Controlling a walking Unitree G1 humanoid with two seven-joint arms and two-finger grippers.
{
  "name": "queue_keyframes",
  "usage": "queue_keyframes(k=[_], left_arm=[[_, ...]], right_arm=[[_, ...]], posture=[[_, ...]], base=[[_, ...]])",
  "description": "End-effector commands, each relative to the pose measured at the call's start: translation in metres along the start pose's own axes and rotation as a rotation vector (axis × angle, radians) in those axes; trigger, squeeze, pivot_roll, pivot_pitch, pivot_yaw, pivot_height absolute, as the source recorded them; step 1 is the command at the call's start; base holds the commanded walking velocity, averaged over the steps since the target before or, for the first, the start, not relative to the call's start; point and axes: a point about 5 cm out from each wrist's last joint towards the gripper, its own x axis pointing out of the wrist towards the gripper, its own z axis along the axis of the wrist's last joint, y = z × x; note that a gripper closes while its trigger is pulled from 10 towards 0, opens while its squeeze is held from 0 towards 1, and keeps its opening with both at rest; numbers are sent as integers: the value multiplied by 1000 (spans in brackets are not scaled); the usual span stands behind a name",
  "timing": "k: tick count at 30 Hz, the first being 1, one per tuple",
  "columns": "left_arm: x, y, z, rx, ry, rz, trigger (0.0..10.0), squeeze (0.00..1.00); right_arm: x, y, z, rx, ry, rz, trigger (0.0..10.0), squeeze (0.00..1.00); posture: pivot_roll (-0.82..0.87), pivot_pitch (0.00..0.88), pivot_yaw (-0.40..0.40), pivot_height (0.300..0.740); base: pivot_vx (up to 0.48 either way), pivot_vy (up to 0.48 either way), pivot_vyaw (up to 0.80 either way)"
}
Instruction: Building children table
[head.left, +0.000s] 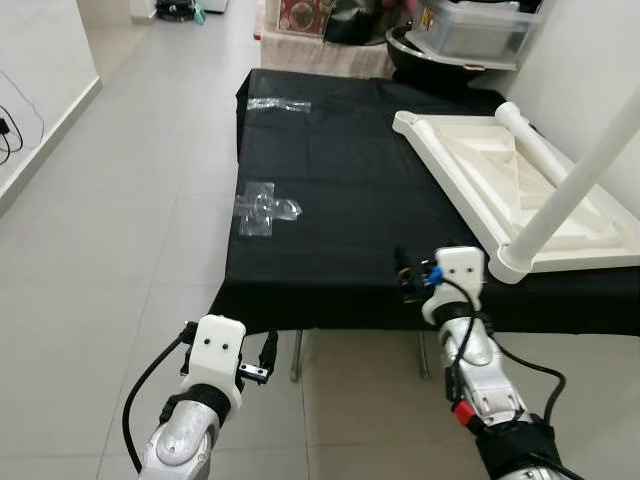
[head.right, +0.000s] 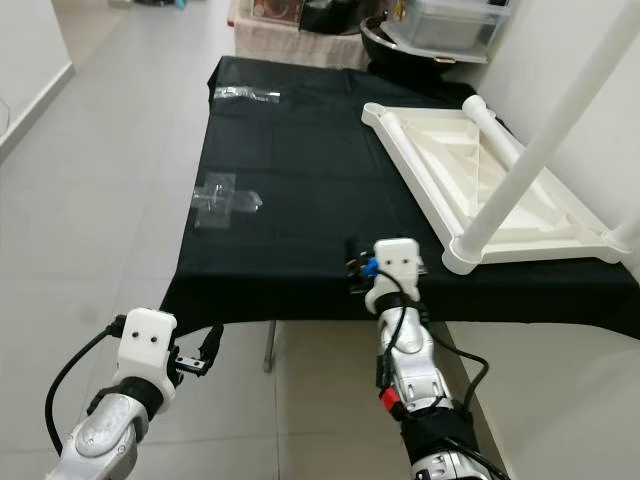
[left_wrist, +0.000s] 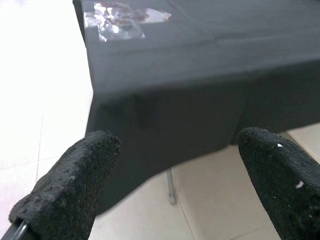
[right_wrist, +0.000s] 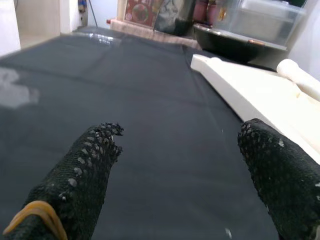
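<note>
The white children's table top (head.left: 520, 190) lies upside down along the right edge of the black-covered work table (head.left: 330, 190), its underside ribs showing. 1 round white leg (head.left: 575, 175) stands fitted in its near corner socket and slants up out of the picture; a 2nd leg (head.left: 530, 140) lies loose inside the frame toward the far corner. So the build looks barely begun: 1 leg seems seated, and the rest are yet to be fitted.

The right gripper (right_wrist: 180, 165) hovers just over the near edge of the work table, beside the fitted leg's corner, its fingers spread wide with nothing between them. The left gripper (left_wrist: 170, 185) hangs off the near left corner, a little above the height of the table top, also wide open and holding nothing. 2 patches of clear tape (head.left: 265, 208) sit on the cloth toward the left edge.
</note>
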Motion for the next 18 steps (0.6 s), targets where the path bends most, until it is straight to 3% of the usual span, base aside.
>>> queue_keyframes(k=[1, 12, 18], left_arm=[[1, 0, -1, 11, -2, 3, 10000, 0], [2, -1, -1, 6, -5, 13, 10000, 0], [1, 0, -1, 5, -6, 21, 10000, 0]], right_arm=[[-3, -9, 4, -3, 19, -53, 10000, 0], [-5, -6, 7, -6, 24, -16, 10000, 0], [-4, -2, 11, -5, 29, -1, 10000, 0]], posture=[[97, 106, -135, 740], [99, 92, -141, 740], [102, 81, -142, 740]], base=[[465, 0, 0], [456, 0, 0], [0, 0, 0]])
